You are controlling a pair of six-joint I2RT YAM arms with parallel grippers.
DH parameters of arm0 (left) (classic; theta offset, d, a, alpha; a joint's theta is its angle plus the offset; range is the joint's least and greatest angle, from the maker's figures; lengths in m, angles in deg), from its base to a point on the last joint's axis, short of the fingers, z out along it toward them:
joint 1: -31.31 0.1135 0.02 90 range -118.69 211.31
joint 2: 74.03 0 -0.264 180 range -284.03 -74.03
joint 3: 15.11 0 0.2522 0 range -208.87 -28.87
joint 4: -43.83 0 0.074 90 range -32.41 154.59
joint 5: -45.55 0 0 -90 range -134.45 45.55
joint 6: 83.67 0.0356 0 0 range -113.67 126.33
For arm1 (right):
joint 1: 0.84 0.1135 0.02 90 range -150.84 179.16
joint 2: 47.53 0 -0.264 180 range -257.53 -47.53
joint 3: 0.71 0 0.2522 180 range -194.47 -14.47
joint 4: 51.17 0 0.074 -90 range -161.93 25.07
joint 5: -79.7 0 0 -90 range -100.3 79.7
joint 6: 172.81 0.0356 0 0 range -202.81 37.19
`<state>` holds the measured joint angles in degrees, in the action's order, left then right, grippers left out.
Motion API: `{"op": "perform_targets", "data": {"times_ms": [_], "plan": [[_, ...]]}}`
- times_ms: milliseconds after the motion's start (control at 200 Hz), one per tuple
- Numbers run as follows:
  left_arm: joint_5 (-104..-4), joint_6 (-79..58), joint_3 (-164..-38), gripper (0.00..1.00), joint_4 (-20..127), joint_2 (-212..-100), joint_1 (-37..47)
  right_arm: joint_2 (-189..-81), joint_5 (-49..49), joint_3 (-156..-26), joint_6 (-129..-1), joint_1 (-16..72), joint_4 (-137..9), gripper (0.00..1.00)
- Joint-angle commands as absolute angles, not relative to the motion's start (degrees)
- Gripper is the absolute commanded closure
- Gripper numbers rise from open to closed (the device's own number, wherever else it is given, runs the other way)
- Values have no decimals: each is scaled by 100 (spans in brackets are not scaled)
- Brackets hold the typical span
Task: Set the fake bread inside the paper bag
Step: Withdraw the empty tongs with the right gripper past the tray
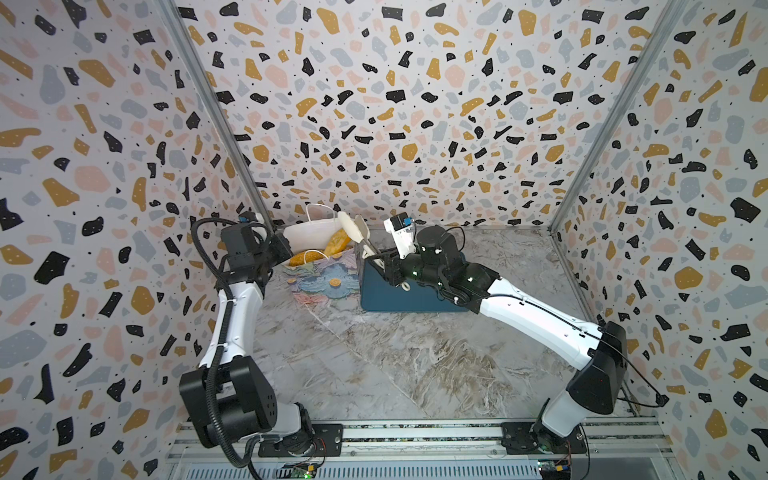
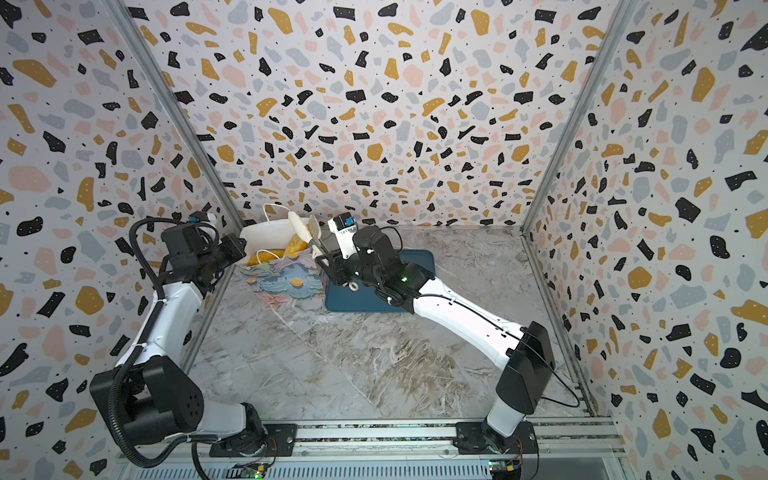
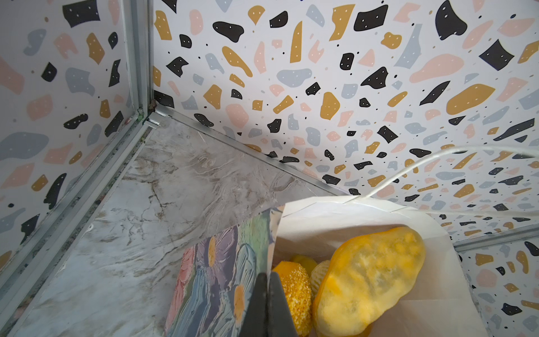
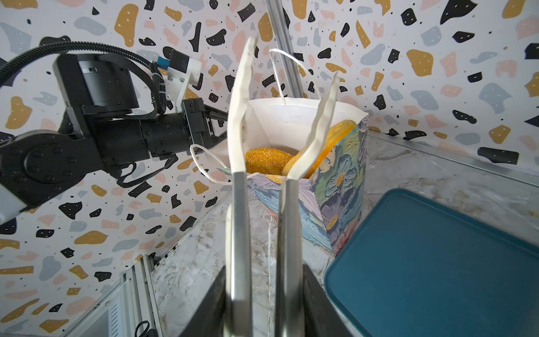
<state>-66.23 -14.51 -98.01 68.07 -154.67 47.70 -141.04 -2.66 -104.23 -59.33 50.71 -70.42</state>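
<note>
Right end effector (image 4: 287, 58) is parted narrow, nothing held, tips just above the paper bag (image 4: 335, 186); fake bread (image 4: 268, 160) lies straight below.

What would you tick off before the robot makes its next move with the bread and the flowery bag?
1. Paper bag upright, mouth open: ok.
2. Left gripper shut on the paper bag wall, steadying it: ok.
3. Right gripper open with nothing between its white fingers, above the bag mouth: ok.
4. Fake bread: the seeded loaf sits inside; a large flat piece leans up at the rim, not fully down: not ok.
5. Blue tray has no bread on its visible part: ok; the right arm hides part of it in both top views.
6. All seven breads bagged: cannot tell.
</note>
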Motion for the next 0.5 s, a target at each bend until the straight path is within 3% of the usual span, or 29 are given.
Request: {"op": "perform_targets", "data": {"times_ms": [0, 496], "plan": [[-6703, -1503, -9781, 100, 6565, -15354, 4766, -13679, -319, -10176, -5891, 4922, -6603, 62], [-6687, -1495, -9786, 100, 6561, -15348, 4766, -12972, -333, -9224, -5821, 4420, -6499, 61]]}}
